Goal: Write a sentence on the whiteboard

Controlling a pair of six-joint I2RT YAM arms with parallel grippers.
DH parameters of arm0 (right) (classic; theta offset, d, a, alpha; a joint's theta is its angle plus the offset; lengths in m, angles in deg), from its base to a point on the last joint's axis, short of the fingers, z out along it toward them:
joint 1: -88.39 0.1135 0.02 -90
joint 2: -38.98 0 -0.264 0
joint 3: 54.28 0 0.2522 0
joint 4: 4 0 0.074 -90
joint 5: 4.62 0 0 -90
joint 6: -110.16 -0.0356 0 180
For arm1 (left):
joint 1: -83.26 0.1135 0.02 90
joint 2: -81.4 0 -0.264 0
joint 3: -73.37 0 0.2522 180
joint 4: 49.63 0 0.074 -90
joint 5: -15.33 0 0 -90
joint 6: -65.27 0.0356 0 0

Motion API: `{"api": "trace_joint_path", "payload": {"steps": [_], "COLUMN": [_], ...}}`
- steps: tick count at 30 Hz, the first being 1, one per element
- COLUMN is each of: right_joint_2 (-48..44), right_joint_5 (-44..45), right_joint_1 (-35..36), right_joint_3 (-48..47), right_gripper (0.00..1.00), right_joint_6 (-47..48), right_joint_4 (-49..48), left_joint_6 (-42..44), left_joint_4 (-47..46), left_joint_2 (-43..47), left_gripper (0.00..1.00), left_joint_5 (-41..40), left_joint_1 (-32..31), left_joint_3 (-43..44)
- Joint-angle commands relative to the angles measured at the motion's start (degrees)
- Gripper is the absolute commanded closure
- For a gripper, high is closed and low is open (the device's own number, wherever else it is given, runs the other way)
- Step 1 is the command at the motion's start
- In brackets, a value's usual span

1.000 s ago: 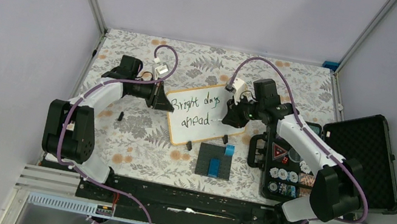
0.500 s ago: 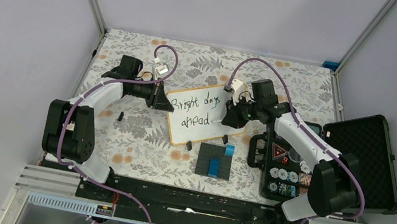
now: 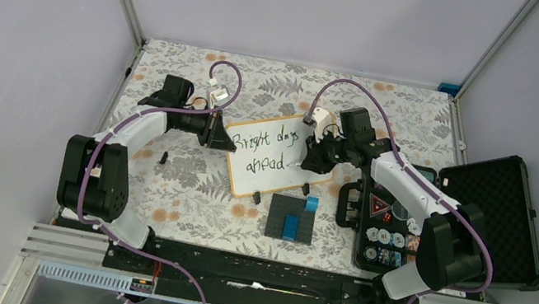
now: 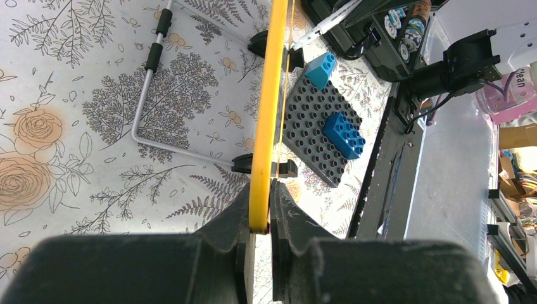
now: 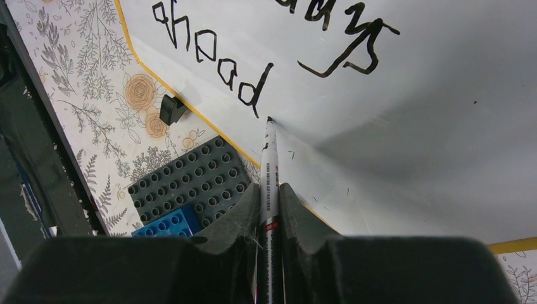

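The whiteboard [image 3: 271, 182], white with a yellow-orange frame, stands tilted at the table's middle. Its sentence [image 3: 268, 152] reads "Bright days ahead" in two lines. My left gripper [image 3: 228, 141] is shut on the board's left edge; in the left wrist view the yellow frame [image 4: 270, 107] runs edge-on out of the left gripper [image 4: 259, 218]. My right gripper [image 3: 313, 158] is shut on a marker [image 5: 268, 166]. The marker's tip touches the whiteboard [image 5: 418, 95] just past the "d" of the sentence [image 5: 215, 57]. The right gripper [image 5: 269, 196] pinches the marker's barrel.
A dark grey brick plate [image 3: 292, 220] with blue bricks lies in front of the board. An open black case of poker chips [image 3: 437, 223] sits at the right. A small black foot [image 3: 164, 157] lies on the flowered cloth. The board's wire stand [image 4: 151, 82] shows underneath.
My right gripper has shifted slightly left with the marker, bringing the tip to just after "ahead". The left gripper and the board have not moved.
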Motion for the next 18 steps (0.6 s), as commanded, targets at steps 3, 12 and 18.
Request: {"api": "trace_joint_path", "payload": {"steps": [3, 12, 18], "right_joint_2": [0.51, -4.29, -6.53], "right_joint_5": [2.49, -6.90, -12.85], "right_joint_1": [-0.33, -0.29, -0.16], "right_joint_3": [-1.34, -5.52, -8.55], "right_gripper": [1.00, 1.00, 1.00], "right_joint_6": [1.92, 2.04, 0.63], "right_joint_4": [-1.96, 6.69, 11.10], "left_joint_6": [5.03, 5.03, 4.52], "left_joint_4": [-1.05, -0.13, 2.38], "left_joint_2": [-0.79, 0.30, 2.02], "left_gripper": [1.00, 0.79, 0.57], "left_joint_5": [-7.68, -8.14, -6.91], "left_joint_1": [-0.34, -0.34, 1.54], "left_joint_3": [0.87, 1.61, 4.22]}}
